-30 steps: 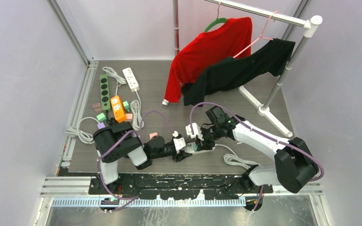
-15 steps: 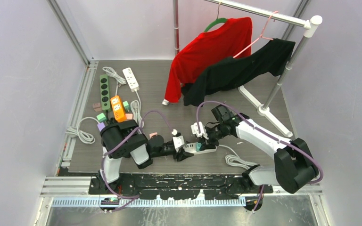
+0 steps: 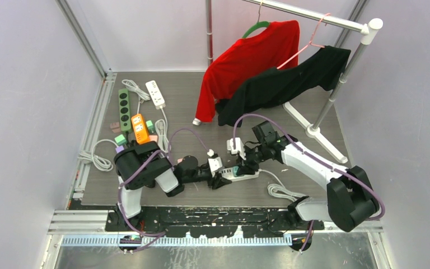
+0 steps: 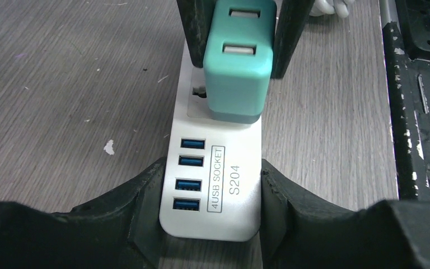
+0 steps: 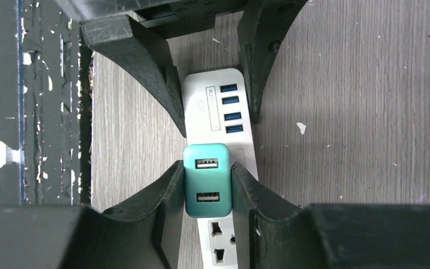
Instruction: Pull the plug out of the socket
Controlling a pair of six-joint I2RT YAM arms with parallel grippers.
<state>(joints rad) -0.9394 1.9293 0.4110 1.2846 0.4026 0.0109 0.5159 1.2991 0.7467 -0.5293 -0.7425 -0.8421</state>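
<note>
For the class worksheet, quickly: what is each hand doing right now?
Left hand: closed on the white power strip, at its USB end.
Right hand: closed on the teal plug.

The plug (image 5: pixel 207 178) hides its own underside entirely.

Smooth, faintly shiny teal plastic on the plug (image 4: pixel 238 67), glossy white plastic on the power strip (image 4: pixel 232 193), matt black, slightly rough plastic on the fingers (image 4: pixel 137 210) of the left gripper (image 4: pixel 211 174), matt grey wood-grain table (image 4: pixel 61 84) flecked with pale scuffs, soft red cloth of the shirt (image 3: pixel 246 61).
</note>
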